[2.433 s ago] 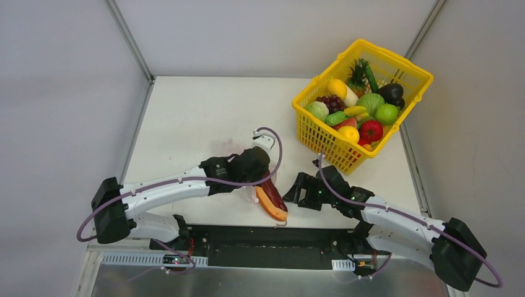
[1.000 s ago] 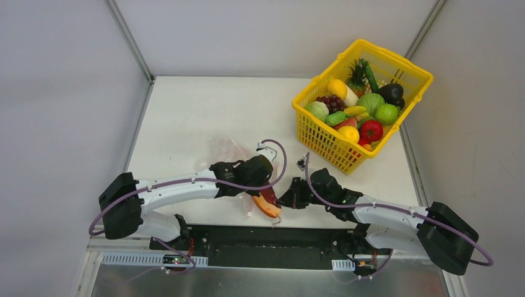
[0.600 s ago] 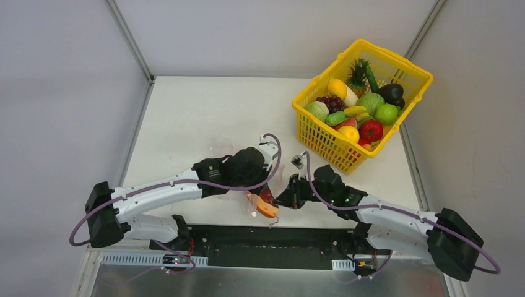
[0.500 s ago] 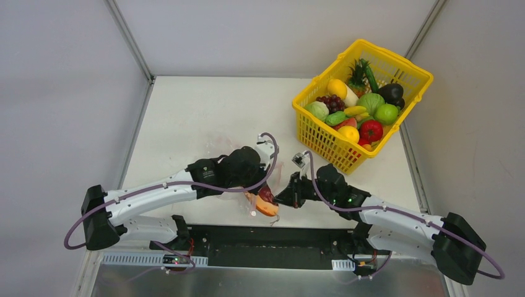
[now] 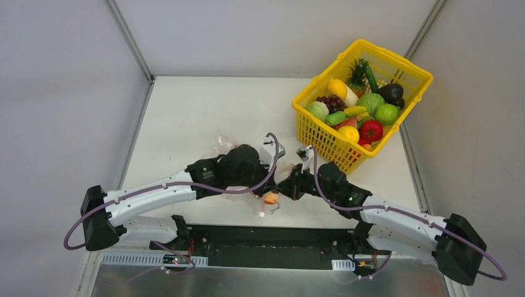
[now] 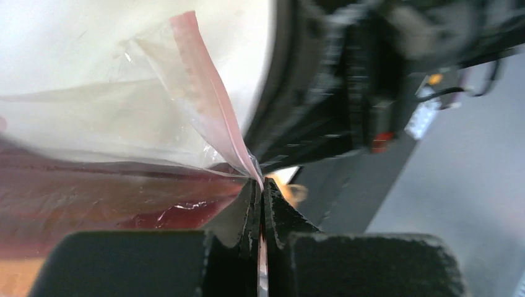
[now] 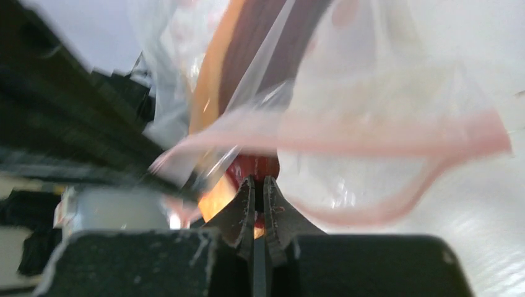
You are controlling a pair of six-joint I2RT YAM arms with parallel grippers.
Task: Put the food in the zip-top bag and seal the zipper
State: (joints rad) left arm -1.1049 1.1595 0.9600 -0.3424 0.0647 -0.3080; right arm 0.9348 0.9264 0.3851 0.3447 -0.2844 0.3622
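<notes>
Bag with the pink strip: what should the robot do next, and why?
Probably pull the zipper taut, then pinch along it: left fingers grip the bag, food is inside, yet its mouth gapes.

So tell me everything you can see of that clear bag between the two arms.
The zip-top bag is thin, clear, crumpled plastic with a pink zipper strip along its mouth. In the right wrist view the strip's two halves part, so it isn't sealed. An orange and dark red food piece shows through the film. The left gripper pinches the strip's end, and the right gripper is shut at the bag's open mouth.
</notes>
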